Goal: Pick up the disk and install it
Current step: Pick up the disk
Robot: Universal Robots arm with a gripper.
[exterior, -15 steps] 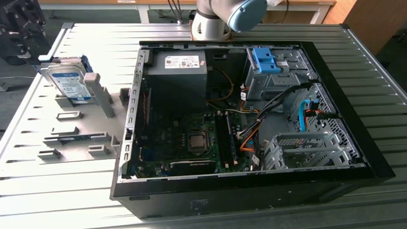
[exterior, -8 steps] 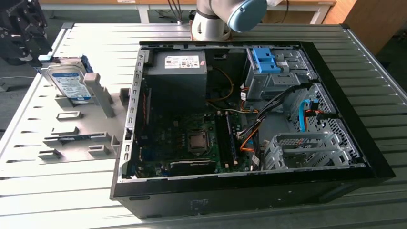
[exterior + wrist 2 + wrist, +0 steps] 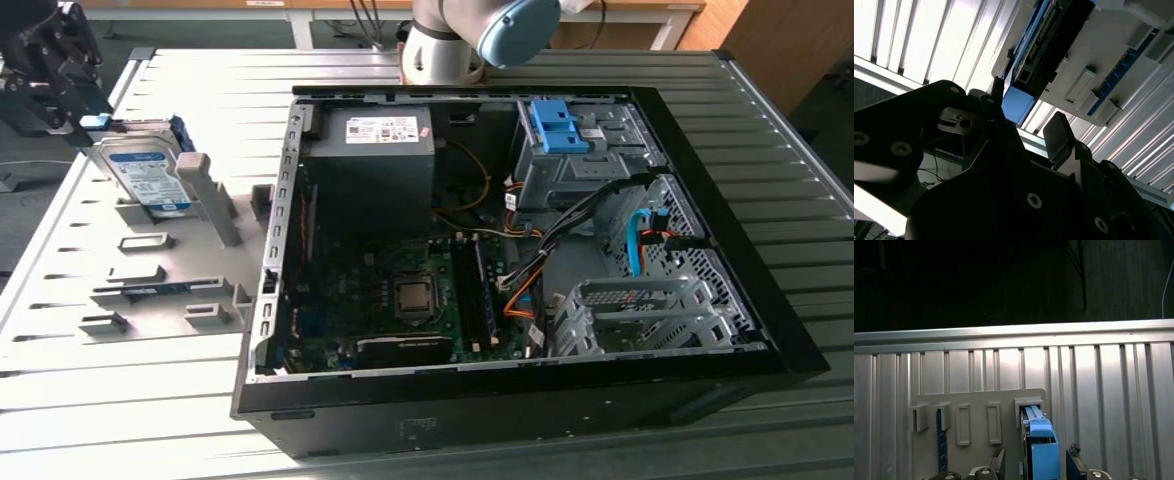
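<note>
Disk [image 3: 144, 175] stands on edge in grey rack [image 3: 174, 300], at the exterior view's left of the computer case [image 3: 767, 330]. Gripper [image 3: 1035, 459] has its fingers [image 3: 999, 461] apart, straddling the disk's blue rail end. Likely rigid, dense and shock-sensitive, so clamp the flat faces squarely.

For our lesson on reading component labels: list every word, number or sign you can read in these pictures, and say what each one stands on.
Blue-and-white label on the disk: has print, too small to read.
White sticker on the power-supply box: has print, too small to read.
Both wrist views: no text that can be read.
So nothing can be quoted.
</note>
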